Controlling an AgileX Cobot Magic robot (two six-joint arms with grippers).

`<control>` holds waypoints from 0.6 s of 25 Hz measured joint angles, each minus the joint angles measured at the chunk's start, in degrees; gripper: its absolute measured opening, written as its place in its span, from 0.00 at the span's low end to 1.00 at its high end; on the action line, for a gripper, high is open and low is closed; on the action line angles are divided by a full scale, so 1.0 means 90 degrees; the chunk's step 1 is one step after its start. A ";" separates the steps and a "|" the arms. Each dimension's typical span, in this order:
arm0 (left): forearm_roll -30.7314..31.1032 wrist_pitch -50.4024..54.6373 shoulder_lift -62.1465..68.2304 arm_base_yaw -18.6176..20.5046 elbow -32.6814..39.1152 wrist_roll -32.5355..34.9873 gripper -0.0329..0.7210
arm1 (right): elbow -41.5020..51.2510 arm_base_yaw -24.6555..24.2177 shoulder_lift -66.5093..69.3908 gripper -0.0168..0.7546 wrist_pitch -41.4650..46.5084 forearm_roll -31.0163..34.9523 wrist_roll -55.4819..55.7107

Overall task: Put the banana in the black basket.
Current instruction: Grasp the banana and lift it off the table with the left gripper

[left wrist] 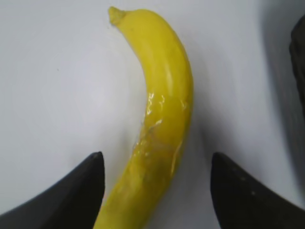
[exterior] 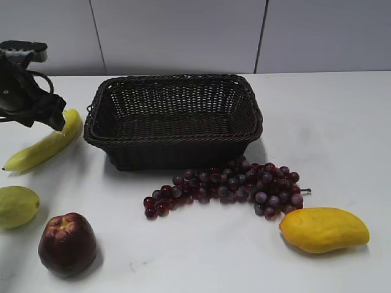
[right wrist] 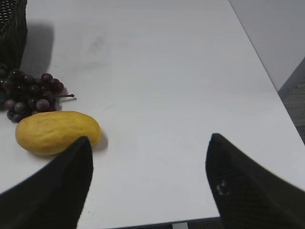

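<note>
Apple (exterior: 67, 243): dark red, front left of table (exterior: 330, 134), nearest the ext. cam.
Green fruit (exterior: 17, 206): pale green, rounded, at left edge, just behind and left of apple; partly cut off by frame.
Mango (exterior: 324, 229): plump yellow-orange, front right, lying on its side. Also in R wrist view (right wrist: 57, 132), just beside left finger tip.
Grapes (exterior: 229, 186): dark purple-red bunch, strung out across table just in front of basket, between basket and mango.
Black basket (exterior: 174, 149): big woven rect. basket, centre rear of table, upright. Nothing seen inside.
Banana (exterior: 46, 146): long, yellow-green, lying flat on table just left of basket, outside it; far end under L gripper. In L wrist view (left wrist: 159, 114) it runs up between the two fingers, pointed tip away from cam, glossy patch mid-length.
L gripper (left wrist: 157, 188): hanging over banana, jaws apart, one finger each side of fruit, gap showing on both sides; not clamped. In ext. view dark wrist body (exterior: 27, 91) and fingers show over banana end.
R gripper (right wrist: 148, 179): jaws wide apart over bare table at right, holding nothing. Not seen in ext. view.
</note>
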 joint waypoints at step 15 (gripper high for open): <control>-0.0029 -0.0103 0.0957 0.0000 -0.0510 0.0205 0.94 | 0.0000 0.0000 0.0000 0.79 0.0000 0.0000 0.0000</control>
